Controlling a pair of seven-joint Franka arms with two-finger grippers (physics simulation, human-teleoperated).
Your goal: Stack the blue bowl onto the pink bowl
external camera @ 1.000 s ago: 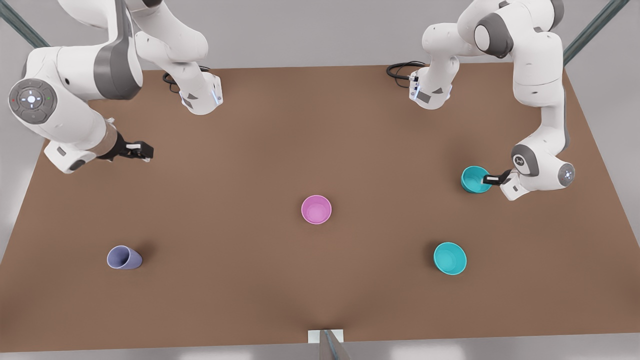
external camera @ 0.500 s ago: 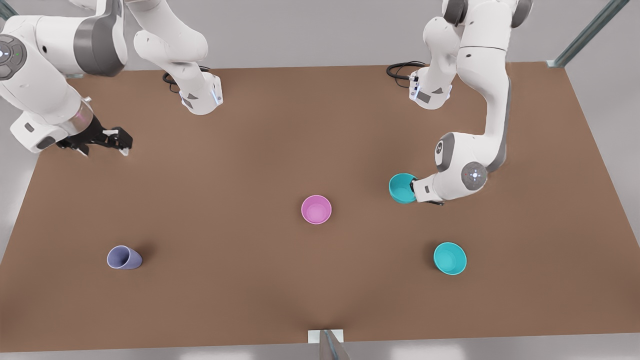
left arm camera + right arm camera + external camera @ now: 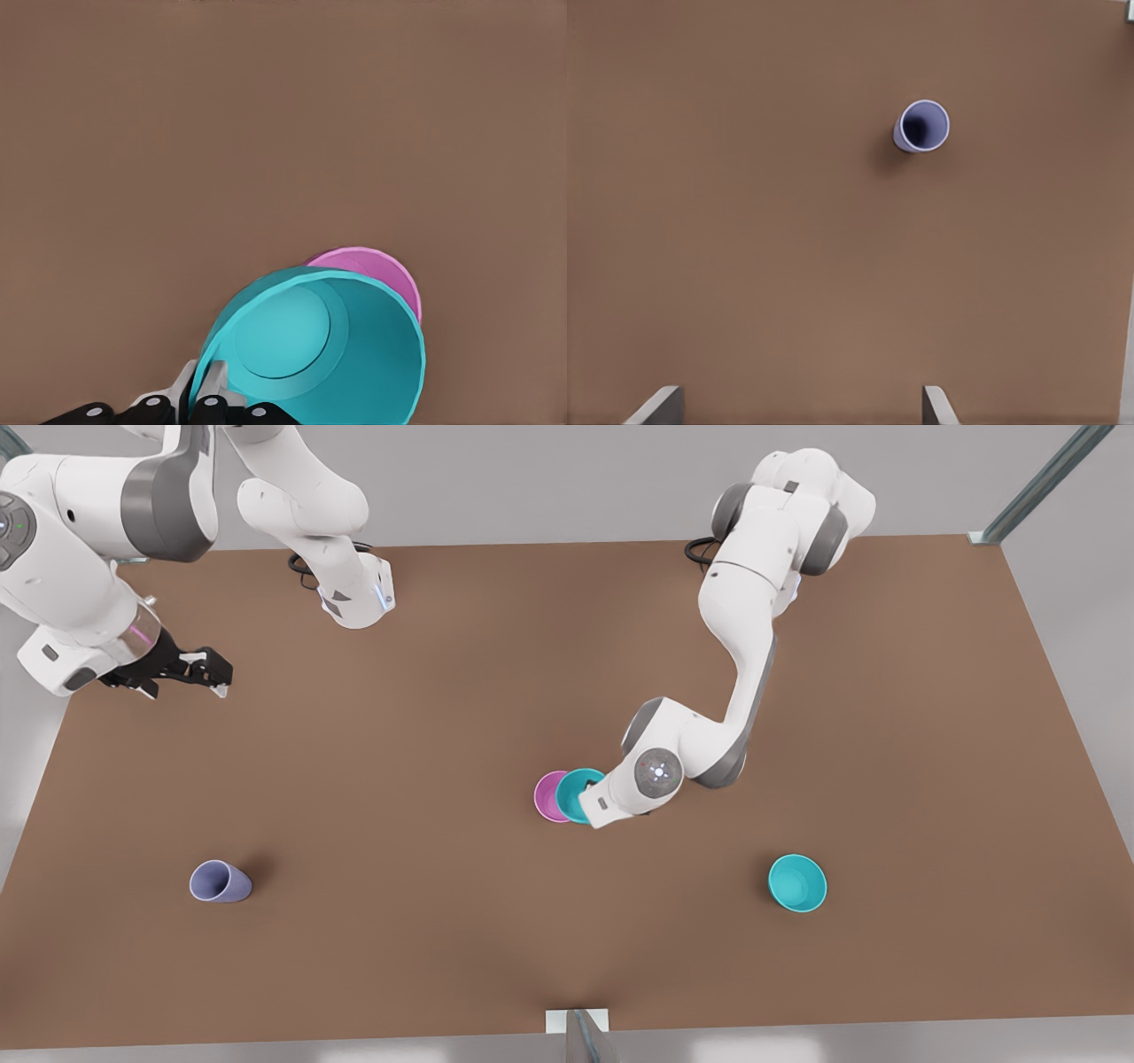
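- Fingers of the right gripper (image 3: 208,675) stand apart with nothing between them, out over the table's (image 3: 443,921) edge at the front view's left; this arm waits, probably parked clear of the work.
- Below it, near the front view's left, a lavender-blue cup (image 3: 220,882) stands upright on the plain matte brown top, its mouth open toward the right wrist view; it plays no part in the stacking.
- At the middle, the pink bowl (image 3: 547,795) sits upright, a small smooth round shell in magenta, partly covered from the camera by the load coming over it.
- Just to its right, the blue bowl (image 3: 328,350) hangs in the left gripper (image 3: 202,403), the fingers pinching its thin rim wall, one inside and one outside; a rim pinch suits so light and thin-walled a bowl, and leaves its base free to drop in.
- From the left wrist view, the blue bowl overlaps the pink one but looks off centre, so I judge a little more travel is needed before lowering.
- Well apart at the front view's right, a brighter cyan bowl (image 3: 797,882) rests upright, a likely distractor.
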